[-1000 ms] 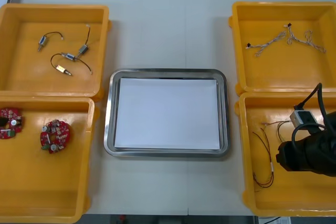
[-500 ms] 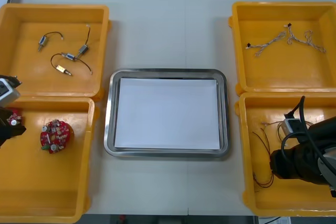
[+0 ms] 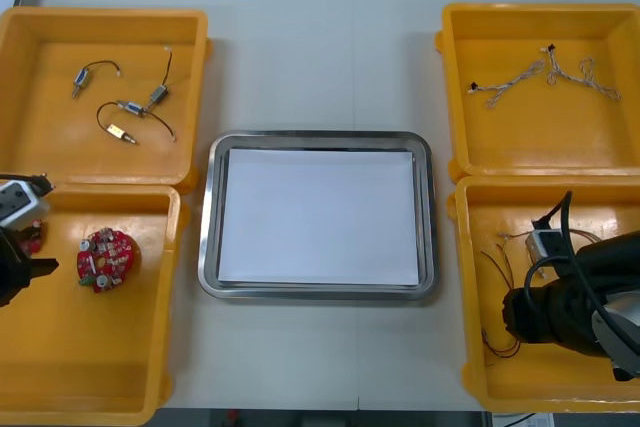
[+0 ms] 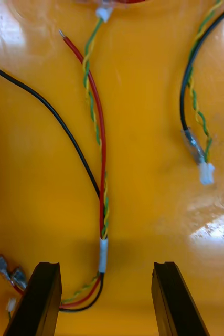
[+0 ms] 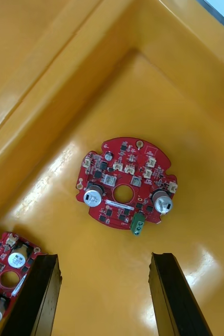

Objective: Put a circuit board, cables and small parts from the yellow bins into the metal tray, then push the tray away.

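Item, your left gripper [image 5: 105,257]: fingers apart, empty, over the near left yellow bin [image 5: 195,121]; red circuit board [image 5: 125,186] lies just past the fingertips (centred between them). Item, your right gripper [image 4: 107,265]: likewise apart, empty; red-and-black cable [image 4: 102,173] runs between its fingers.

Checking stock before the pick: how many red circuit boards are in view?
2, both in the near left yellow bin: first board ahead of the open left gripper; second board beside its finger, partly hidden.

Second circuit board [image 5: 1,257]: left of metal tray [image 3: 318,137], part behind left hand [image 5: 104,262].
Cables [image 3: 490,265]: right of metal tray, part under right arm [image 3: 580,307].
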Robot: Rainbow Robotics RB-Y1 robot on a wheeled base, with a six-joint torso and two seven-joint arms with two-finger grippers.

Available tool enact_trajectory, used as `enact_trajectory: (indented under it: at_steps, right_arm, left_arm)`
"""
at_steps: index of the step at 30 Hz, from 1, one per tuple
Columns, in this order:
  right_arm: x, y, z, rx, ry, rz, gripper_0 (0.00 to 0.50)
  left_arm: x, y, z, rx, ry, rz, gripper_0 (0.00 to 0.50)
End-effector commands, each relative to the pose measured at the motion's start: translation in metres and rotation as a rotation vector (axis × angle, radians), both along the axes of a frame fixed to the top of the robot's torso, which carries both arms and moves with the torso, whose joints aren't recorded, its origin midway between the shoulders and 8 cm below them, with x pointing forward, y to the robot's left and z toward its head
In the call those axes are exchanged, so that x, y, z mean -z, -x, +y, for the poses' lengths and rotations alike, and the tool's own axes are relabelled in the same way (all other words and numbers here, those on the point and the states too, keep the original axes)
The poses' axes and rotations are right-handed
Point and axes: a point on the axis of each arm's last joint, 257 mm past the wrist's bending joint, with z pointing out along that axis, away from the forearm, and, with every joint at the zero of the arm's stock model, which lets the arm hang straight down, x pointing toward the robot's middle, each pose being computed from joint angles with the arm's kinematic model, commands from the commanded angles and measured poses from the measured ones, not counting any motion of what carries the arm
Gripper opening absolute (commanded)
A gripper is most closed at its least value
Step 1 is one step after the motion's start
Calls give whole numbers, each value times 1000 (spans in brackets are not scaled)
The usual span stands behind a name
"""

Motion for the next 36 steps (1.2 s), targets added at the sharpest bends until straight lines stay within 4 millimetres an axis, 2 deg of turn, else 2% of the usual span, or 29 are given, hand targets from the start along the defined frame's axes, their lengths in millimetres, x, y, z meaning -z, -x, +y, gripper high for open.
enact_trajectory:
  at_steps: [1,9,22,29,36]
  right_arm:
    - [15,9,9,52,-40,17,500]
    - [18,13,7,54,-33,24,500]
    - [27,17,7,56,-25,13,500]
    - [36,12,11,56,-50,-2,500]
    - [37,12,9,52,-41,-4,500]
  left_arm:
    - [15,15,10,133,-145,30,500]
    - [24,17,16,176,-197,30,500]
    - [55,9,25,214,-228,38,500]
    - [70,-1,22,228,-224,26,500]
    - [75,-5,16,245,-228,9,500]
